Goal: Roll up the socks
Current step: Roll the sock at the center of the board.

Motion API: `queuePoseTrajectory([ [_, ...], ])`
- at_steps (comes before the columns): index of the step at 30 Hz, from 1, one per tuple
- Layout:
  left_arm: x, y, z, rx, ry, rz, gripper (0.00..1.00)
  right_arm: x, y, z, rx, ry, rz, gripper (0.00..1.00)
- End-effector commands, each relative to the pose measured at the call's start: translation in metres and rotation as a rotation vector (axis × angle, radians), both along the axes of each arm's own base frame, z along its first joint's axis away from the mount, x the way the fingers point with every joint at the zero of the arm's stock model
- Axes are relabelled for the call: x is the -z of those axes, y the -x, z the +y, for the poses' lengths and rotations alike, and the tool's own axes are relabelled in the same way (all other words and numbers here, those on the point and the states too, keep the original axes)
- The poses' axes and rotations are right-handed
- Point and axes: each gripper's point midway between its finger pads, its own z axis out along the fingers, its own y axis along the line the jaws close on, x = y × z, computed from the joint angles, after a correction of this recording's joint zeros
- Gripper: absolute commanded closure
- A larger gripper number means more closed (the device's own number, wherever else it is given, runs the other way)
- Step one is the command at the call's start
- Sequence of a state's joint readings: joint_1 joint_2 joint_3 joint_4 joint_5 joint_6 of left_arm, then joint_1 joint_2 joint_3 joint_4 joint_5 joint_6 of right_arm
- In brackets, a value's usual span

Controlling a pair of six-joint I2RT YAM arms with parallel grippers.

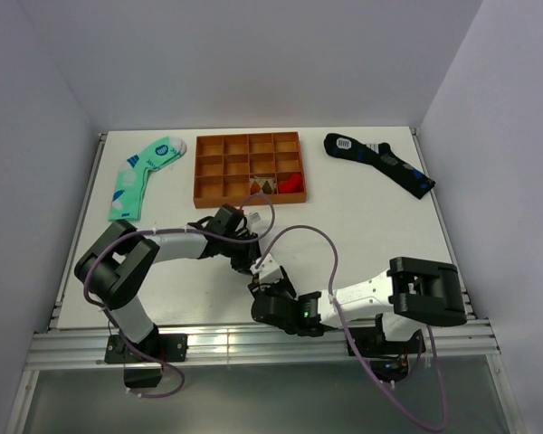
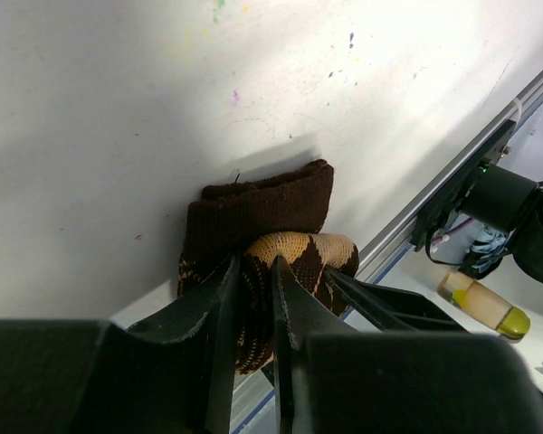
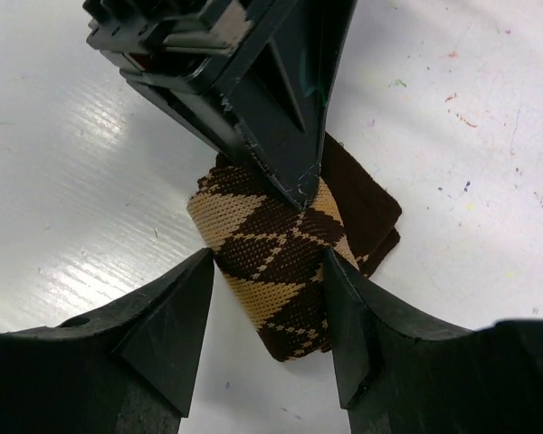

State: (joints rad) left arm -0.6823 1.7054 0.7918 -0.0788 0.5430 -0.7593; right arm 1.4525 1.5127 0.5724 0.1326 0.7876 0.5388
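Near the middle of the table's (image 1: 380, 217) near edge, your left gripper (image 2: 255, 268) pinches a fold of the socks (image 2: 271, 203). Your right gripper (image 3: 268, 271) is still part open, its fingers on either side of the roll, apparently to grip it.
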Motion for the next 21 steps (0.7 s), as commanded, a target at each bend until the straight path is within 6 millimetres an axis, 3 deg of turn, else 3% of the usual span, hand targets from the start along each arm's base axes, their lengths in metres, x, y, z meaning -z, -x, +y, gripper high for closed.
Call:
queuePoseTrajectory([
  [1, 0.066, 0.025, 0.069, -0.013, -0.34, 0.095, 1.0, 0.026, 0.015, -0.005, -0.05, 0.118, 0.072, 0.41],
  [15, 0.055, 0.021, 0.062, -0.011, -0.232, 0.143, 1.0, 0.054, 0.021, 0.009, -0.102, 0.299, 0.106, 0.43],
  [21, 0.045, 0.024, 0.055, -0.002, -0.151, 0.154, 1.0, 0.065, 0.024, 0.016, -0.128, 0.304, 0.143, 0.57],
])
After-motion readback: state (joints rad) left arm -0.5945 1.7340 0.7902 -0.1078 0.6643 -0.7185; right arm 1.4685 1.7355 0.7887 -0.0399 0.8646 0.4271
